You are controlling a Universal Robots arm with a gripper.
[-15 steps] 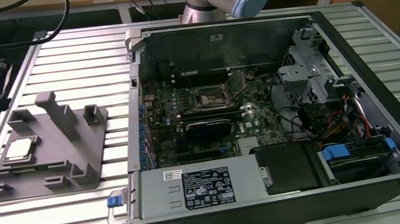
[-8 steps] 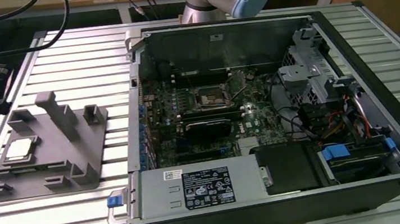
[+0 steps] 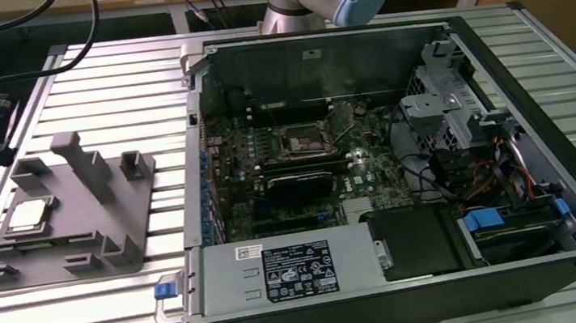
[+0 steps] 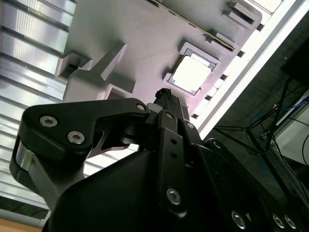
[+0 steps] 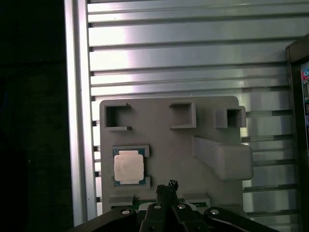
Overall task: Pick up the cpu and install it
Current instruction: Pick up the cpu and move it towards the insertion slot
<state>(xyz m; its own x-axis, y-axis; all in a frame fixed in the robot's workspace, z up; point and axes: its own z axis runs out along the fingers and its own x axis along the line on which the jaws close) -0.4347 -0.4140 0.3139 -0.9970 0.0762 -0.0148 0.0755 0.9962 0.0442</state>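
Cpu [image 3: 28, 215] lies in a shallow recess of the grey fixture [image 3: 71, 235] at the exterior view's left, about mid-height. It is well apart from the open computer case [image 3: 393, 316] and the black socket [image 3: 300, 140] near the frame's middle, and its top reads as a pale silver square, flat and level. In the second wrist view the gripper [image 4: 164, 94] hangs above the fixture [image 4: 135, 34], jaws pressed together with nothing between them. Its tip is near the cpu [image 4: 191, 75] rather than over it, and the lid glares bright inside a thin darker border. In the first wrist view the gripper [image 5: 166, 186] again looks closed and empty, offset to one side of the cpu [image 5: 129, 166], whose dark edge shows round the metal lid between the recess's raised tabs. By my judgement the pick-up has not begun. Doing it well means centring over the lid, spreading the jaws wider than the chip, squaring them to two opposite edges clear of the tabs, and keeping the chip level.
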